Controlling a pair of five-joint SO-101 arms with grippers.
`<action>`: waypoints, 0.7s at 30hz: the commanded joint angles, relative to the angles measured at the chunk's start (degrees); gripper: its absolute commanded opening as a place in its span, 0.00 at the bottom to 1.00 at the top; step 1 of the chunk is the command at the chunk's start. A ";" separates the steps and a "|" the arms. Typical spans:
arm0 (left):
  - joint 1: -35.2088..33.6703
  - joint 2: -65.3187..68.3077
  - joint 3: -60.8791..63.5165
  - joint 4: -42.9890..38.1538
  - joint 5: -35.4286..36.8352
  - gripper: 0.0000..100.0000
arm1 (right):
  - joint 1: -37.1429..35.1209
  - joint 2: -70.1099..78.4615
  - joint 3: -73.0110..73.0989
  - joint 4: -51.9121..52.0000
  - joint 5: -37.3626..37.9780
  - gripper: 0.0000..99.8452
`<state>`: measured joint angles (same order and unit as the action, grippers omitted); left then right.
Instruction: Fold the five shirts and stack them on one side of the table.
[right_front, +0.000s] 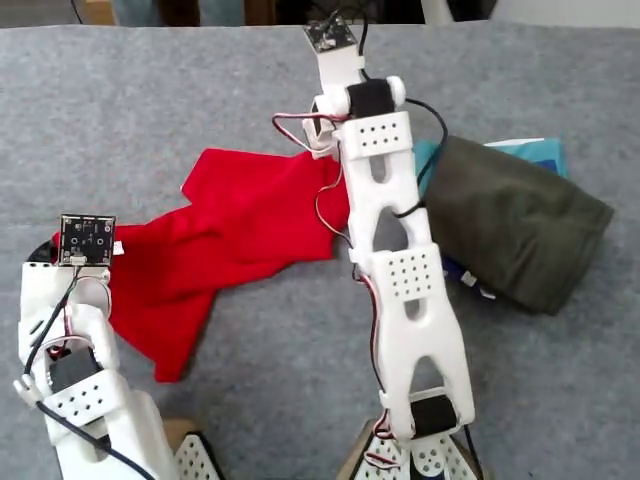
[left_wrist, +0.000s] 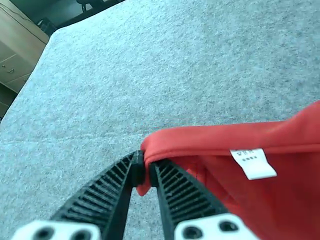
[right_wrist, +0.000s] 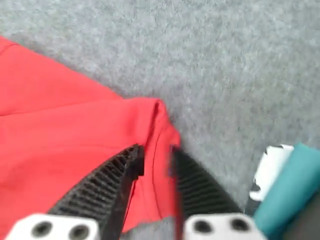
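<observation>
A red shirt (right_front: 240, 235) lies crumpled across the grey table (right_front: 150, 100), left of centre. My left gripper (left_wrist: 142, 172) is shut on a folded edge of the red shirt (left_wrist: 280, 200), near its white label (left_wrist: 252, 163), at the cloth's left end. My right gripper (right_wrist: 155, 162) is part open over a fold at the edge of the red shirt (right_wrist: 65, 130), at the cloth's far right corner. To the right lies a folded olive-green shirt (right_front: 510, 220) on top of a teal one (right_front: 540, 152).
The right arm (right_front: 400, 260) stretches from the near edge across the middle, between the red shirt and the folded pile. In the right wrist view the teal cloth (right_wrist: 292, 187) and a white tag (right_wrist: 270, 167) lie close beside the gripper. Bare grey table spreads at the far left.
</observation>
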<state>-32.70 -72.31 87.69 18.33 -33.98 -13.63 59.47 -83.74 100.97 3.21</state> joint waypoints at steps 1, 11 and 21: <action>-0.13 -0.79 -3.21 0.18 0.35 0.03 | 0.18 -13.67 11.74 0.44 -0.62 0.08; -0.13 -0.79 -3.03 0.26 0.35 0.03 | -2.90 -36.26 53.32 -1.49 -7.56 0.15; -0.13 -0.79 -2.77 0.26 0.18 0.03 | -5.36 -32.04 61.23 -3.52 -19.34 0.12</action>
<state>-32.70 -72.31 87.69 18.33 -33.98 -18.37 27.21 -22.73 98.07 -13.14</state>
